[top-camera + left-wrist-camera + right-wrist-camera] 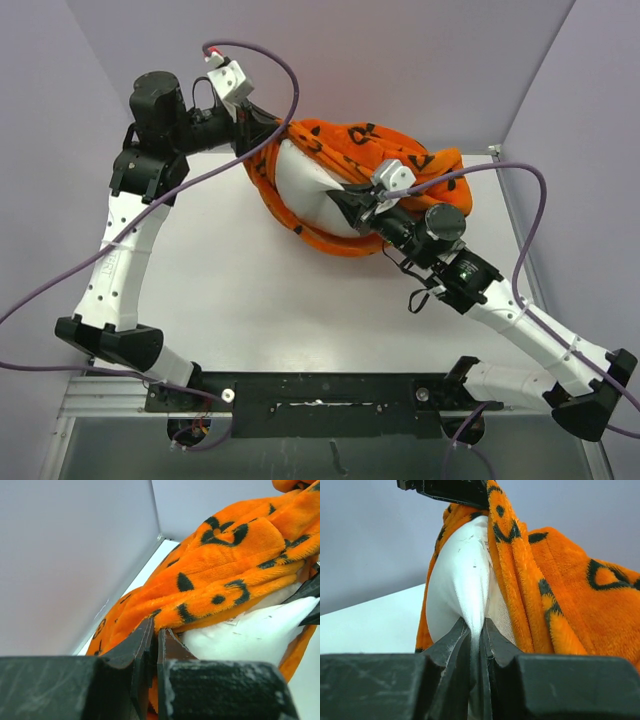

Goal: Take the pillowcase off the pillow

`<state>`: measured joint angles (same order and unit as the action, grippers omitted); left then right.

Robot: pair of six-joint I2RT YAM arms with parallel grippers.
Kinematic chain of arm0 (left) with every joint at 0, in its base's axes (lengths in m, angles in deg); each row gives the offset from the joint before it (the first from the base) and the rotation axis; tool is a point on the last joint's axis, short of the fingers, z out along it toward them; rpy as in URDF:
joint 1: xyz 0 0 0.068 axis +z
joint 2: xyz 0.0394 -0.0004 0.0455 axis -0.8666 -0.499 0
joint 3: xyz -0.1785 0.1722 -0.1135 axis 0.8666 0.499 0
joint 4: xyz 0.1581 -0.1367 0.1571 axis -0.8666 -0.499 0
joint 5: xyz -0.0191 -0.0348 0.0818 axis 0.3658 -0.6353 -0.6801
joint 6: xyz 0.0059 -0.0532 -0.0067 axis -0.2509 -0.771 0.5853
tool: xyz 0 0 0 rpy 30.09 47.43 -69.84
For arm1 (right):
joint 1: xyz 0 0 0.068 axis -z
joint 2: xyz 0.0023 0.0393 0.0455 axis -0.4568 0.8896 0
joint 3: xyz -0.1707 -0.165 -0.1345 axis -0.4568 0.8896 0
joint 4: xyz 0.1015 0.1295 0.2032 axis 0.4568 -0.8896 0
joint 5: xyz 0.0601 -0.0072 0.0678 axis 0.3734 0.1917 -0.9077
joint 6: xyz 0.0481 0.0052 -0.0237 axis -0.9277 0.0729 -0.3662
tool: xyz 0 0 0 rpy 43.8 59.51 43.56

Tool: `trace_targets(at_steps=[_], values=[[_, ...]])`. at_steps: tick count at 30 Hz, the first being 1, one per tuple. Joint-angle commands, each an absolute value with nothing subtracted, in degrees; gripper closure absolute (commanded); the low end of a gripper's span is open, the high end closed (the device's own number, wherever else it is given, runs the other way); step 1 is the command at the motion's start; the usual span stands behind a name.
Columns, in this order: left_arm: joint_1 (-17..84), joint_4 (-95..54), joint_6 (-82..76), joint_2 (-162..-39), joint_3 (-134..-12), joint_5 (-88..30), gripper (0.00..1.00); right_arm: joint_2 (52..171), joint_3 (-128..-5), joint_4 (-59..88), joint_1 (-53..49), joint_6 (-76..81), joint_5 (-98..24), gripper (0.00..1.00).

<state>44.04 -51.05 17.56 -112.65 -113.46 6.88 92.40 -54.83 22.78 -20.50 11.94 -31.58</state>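
The orange pillowcase [375,148] with dark motifs is held up in the air above the back of the table, half peeled off the white pillow [303,180]. My left gripper [272,138] is at the cover's left edge, shut on a fold of the orange pillowcase [235,555]; its tips [156,630] pinch the hem just above the pillow [250,632]. My right gripper [348,207] reaches in from the right and is shut on a pinch of the pillow [460,580], which is drawn into a peak between its tips [478,630]. The pillowcase [570,610] hangs to the right of that peak.
The grey back wall [400,60] stands right behind the bundle and the left wall [65,565] is near the left gripper. Purple cables [530,190] loop over both arms. The white table [250,300] stretches towards the arm bases.
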Motion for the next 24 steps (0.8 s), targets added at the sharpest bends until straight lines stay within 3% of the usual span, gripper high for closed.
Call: trace_targets(at_steps=[1, 13, 24], values=[[53.3, -35.5, 21.7, -114.2, -120.3, -16.3, 1.00, 84.9, -52.7, 14.5, -20.0, 9.3, -34.1, 1.00], [55.5, -44.7, 15.3, -118.8, -125.2, -11.6, 1.00, 83.2, -53.2, 17.3, -18.7, 4.0, -39.7, 1.00], [44.9, -49.1, 17.9, -115.1, -100.9, -9.3, 1.00, 91.4, -61.8, 34.7, -18.6, -10.3, -46.9, 1.00]])
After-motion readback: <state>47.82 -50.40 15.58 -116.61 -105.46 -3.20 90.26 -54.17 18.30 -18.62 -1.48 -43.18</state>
